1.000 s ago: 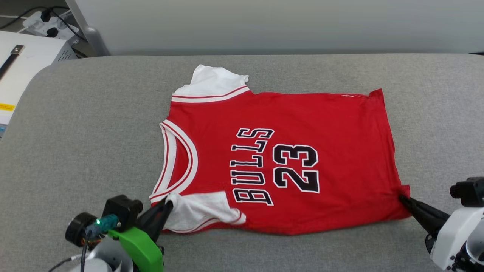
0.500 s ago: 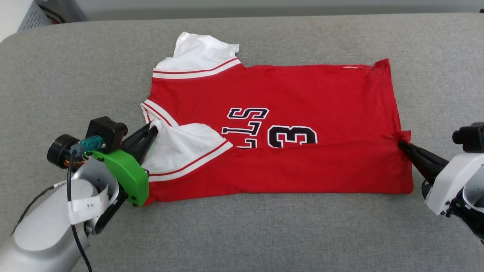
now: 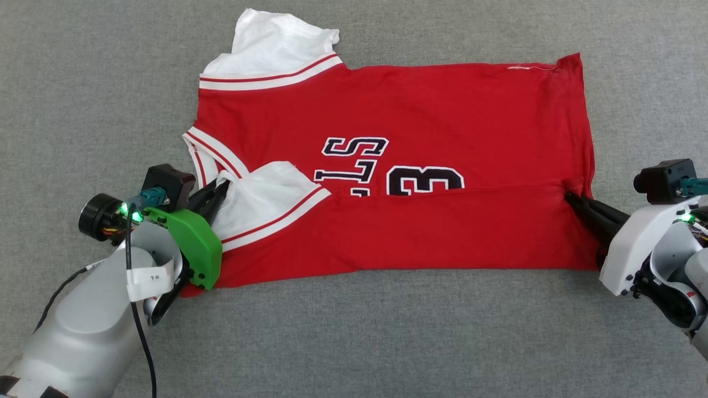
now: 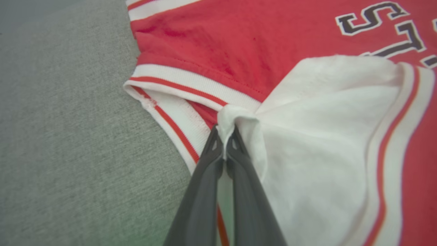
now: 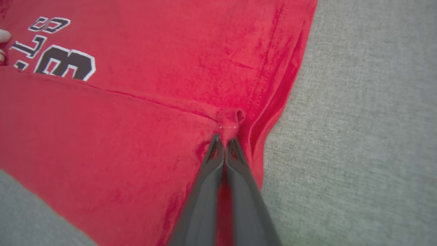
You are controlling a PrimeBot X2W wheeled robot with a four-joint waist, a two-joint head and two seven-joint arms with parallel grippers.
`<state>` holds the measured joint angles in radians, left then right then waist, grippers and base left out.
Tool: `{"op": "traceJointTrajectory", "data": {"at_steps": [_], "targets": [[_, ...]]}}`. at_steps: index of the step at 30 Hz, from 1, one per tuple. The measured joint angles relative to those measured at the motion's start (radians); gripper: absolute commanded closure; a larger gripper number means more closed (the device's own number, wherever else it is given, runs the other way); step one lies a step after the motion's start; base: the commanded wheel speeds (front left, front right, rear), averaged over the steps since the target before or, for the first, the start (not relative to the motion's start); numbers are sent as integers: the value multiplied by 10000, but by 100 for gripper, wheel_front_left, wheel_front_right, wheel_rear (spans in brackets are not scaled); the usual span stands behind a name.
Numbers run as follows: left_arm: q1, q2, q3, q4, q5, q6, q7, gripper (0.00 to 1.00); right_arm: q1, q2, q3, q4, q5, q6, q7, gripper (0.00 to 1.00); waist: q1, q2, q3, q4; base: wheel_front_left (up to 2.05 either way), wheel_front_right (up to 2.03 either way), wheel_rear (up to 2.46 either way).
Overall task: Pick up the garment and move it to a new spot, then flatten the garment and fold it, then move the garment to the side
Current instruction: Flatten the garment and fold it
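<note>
The garment (image 3: 420,121) is a red jersey with white sleeves, lying on the grey cushion (image 3: 83,83), neck to the left. Its near long edge is folded over the front, so the plain red back (image 3: 415,232) covers half of the black letters and the number 3 (image 3: 423,181). My left gripper (image 3: 223,185) is shut on the white near sleeve (image 4: 317,143), pinched at the fingertips (image 4: 213,145). At the hem corner on the right, my right gripper (image 3: 569,196) is shut on the red cloth (image 5: 228,119). The far sleeve (image 3: 274,41) lies flat at the top.
Grey cushion (image 3: 354,337) surrounds the jersey on every side. My pale left forearm (image 3: 83,326) and the green wrist cover (image 3: 191,243) rest over the jersey's near left corner. The right wrist housing (image 3: 641,243) sits just off the hem.
Both grippers have carried the near edge farther up over the front, covering more of the letters and number. The head camera has tilted down, so the cushion's back edge left the picture.
</note>
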<state>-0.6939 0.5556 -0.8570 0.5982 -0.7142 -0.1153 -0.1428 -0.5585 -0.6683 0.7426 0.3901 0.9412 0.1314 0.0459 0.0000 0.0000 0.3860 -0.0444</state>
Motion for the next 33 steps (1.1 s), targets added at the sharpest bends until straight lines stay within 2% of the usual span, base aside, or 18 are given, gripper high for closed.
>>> {"op": "traceJointTrajectory", "data": {"at_steps": [4,5,6,7,11,16,18,24,28,33], "targets": [[-111,-261,-171,606,-144,-52,-305,100,-67,27,226,146,67,0,-205,100,0,0,-141,-8,0,0,0],[-128,-332,-201,744,-213,-52,-328,66,-68,25,274,176,86,0,-249,64,0,0,-197,-2,0,0,0],[-162,-376,-245,844,-245,-54,-357,0,-67,27,299,190,157,0,-305,12,0,0,-263,9,0,0,0],[-184,-401,-278,936,-247,-82,-470,0,-63,12,309,209,198,0,-374,0,0,0,-340,26,0,0,0],[-217,-339,-420,1034,-259,-121,-545,0,59,-88,293,96,253,0,-708,0,0,0,-676,119,0,0,0],[-711,201,-642,546,-401,-123,-48,0,441,-362,138,-188,313,0,-949,0,0,0,-1174,315,0,0,0],[-911,382,-734,209,-855,-123,700,0,555,-433,79,-270,311,0,-945,0,0,0,-1336,394,0,0,0],[-1197,917,-1039,-930,-2554,-123,3929,0,716,-472,-201,-387,301,0,-855,0,0,0,-1689,618,0,0,0],[-1253,1078,-1095,-1394,-3730,-123,5850,0,805,-424,-318,-481,209,0,-723,0,0,0,-1784,676,0,0,0],[-1249,1158,-1233,-1766,-4305,52,7112,0,890,-334,-462,-564,207,0,-500,0,0,0,-1770,577,0,0,0]]}}
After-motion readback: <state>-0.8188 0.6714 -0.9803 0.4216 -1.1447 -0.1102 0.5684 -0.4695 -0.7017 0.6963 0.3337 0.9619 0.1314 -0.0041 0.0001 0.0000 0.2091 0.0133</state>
